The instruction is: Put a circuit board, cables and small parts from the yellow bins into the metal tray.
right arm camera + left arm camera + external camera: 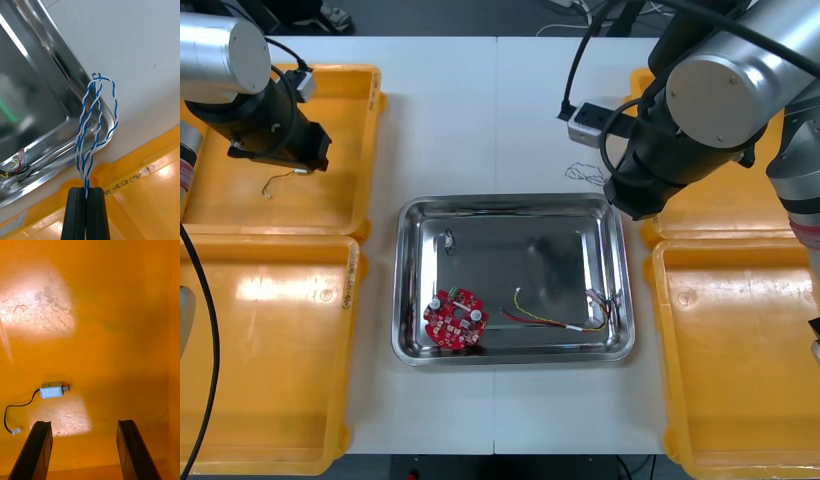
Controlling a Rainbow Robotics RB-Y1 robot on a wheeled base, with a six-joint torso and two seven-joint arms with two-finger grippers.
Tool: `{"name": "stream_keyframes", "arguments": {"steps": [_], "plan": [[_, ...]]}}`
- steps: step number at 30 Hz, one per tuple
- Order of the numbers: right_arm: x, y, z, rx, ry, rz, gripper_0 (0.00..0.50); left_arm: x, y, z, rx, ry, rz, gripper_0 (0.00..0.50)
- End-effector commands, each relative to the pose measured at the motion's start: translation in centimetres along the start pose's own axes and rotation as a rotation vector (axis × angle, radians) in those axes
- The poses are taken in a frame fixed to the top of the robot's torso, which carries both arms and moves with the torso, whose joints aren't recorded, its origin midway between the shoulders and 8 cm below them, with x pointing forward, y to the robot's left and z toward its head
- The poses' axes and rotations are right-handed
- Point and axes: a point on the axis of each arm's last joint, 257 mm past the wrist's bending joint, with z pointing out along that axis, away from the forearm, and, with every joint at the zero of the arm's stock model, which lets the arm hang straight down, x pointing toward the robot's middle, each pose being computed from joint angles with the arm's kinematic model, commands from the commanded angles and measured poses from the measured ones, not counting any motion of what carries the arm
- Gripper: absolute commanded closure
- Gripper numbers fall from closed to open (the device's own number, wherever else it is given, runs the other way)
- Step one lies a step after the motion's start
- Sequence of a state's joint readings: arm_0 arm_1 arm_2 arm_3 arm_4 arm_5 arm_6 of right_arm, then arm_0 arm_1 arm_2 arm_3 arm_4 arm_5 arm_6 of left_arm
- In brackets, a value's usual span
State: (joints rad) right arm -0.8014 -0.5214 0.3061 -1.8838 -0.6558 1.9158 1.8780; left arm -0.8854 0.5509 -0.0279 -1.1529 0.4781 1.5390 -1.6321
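Handwriting on right yellow bin [150,195] rim: "14CP" legible, the rest unclear. Right end effector [86,189] clamped on twisted blue and white cable [95,123], looped by metal tray [48,165] corner. Left end effector [83,422] spread apart over small metal part [51,390] in far left bin [112,333]. Front view adds: red circuit board [455,318] and red and yellow cable [555,318] inside tray.

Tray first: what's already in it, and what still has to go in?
Done: the metal tray holds a red circuit board and a red and yellow cable. In hand: the right hand grips the twisted blue and white cable beside the tray's corner. Still to do: dropping it in, plus the small metal part under the open left hand in a yellow bin.
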Motion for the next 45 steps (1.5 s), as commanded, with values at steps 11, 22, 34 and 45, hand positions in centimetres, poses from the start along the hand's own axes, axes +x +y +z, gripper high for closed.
{"name": "stream_keyframes", "arguments": {"steps": [11, 22, 34, 45], "plan": [[-3.7, 4.3, 3.6, -0.061, -0.053, -0.364, 0.500, -3.4, 4.2, -0.5, -0.052, -0.106, -0.005, 0.000], [-5.1, 5.5, 6.8, -0.014, -0.047, -0.461, 0.500, -3.8, 4.9, 0.7, -0.063, -0.133, -0.003, 0.000], [-5.0, 6.1, 10.3, 0.001, -0.033, -0.499, 0.500, -4.0, 5.5, 1.6, -0.072, -0.153, 0.008, 0.000], [-4.1, 5.9, 12.2, 0.022, -0.061, -0.493, 0.500, -3.8, 5.3, 1.8, -0.078, -0.145, 0.021, 0.000]]}}
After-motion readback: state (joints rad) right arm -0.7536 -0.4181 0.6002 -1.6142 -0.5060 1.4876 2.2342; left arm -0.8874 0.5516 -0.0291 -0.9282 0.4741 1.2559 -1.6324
